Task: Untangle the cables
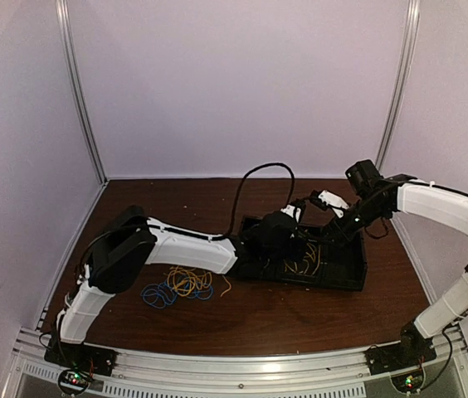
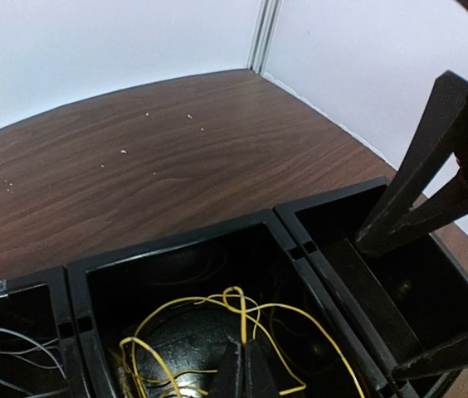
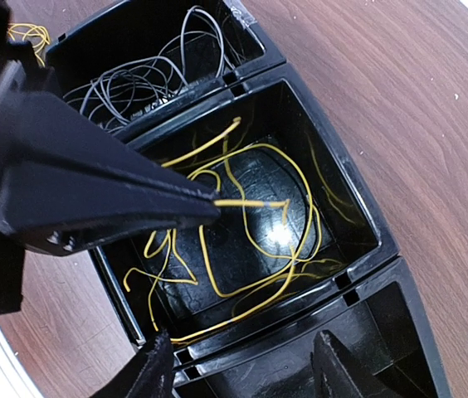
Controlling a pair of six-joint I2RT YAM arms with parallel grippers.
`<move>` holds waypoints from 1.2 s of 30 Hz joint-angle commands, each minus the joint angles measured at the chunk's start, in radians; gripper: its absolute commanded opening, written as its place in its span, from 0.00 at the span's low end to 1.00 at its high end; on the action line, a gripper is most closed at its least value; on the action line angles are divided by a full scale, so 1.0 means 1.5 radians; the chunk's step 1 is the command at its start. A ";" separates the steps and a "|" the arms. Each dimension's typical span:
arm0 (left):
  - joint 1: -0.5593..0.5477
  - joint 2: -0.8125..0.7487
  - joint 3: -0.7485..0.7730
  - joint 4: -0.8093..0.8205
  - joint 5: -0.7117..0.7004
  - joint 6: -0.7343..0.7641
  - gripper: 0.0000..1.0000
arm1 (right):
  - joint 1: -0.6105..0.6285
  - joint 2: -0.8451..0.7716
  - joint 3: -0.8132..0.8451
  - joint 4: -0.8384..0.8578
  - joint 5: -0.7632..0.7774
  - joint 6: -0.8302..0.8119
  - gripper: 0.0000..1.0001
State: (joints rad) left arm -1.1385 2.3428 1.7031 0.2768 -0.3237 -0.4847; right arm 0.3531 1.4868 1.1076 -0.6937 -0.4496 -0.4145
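Your left fingers (image 3: pixel 134 199) are pinched shut on a strand of the yellow cable (image 3: pixel 255 201) in the middle compartment of the black tray (image 3: pixel 255 75); your right fingers (image 3: pixel 153 373) hang wide over the end compartment. Lift slowly, watching for loops that snag, and bring the right fingers in to pin the rest. Avoid the grey cables (image 3: pixel 134 83) next door.

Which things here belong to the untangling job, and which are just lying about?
Job: black tray; yellow cable in its middle compartment; grey cables in an end compartment; yellow-and-blue bundle on the table.
Lying about: crumbs.
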 commanded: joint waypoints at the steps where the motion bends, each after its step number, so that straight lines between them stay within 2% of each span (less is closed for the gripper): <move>1: 0.003 0.026 0.042 -0.021 0.023 0.004 0.00 | -0.004 -0.014 0.001 0.018 -0.011 0.008 0.58; 8: 0.003 0.016 0.049 -0.033 0.025 0.005 0.00 | -0.017 -0.034 0.001 0.024 -0.011 0.015 0.58; 15: 0.002 -0.032 0.027 -0.029 0.017 0.005 0.30 | -0.033 -0.055 0.001 0.025 -0.011 0.014 0.58; 26: 0.002 -0.155 -0.055 0.039 0.041 0.034 0.52 | -0.037 -0.068 0.002 0.023 -0.026 0.018 0.59; 31: 0.003 -0.208 -0.058 -0.007 0.037 0.049 0.55 | -0.037 -0.076 0.003 0.020 -0.042 0.002 0.59; 36: 0.013 -0.347 -0.183 -0.050 -0.011 0.053 0.56 | -0.035 -0.089 0.010 0.019 -0.086 -0.024 0.58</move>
State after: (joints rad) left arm -1.1378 1.9888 1.5543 0.2390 -0.2813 -0.4267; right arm 0.3027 1.3895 1.1076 -0.6731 -0.5159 -0.4129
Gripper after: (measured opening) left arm 0.559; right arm 0.587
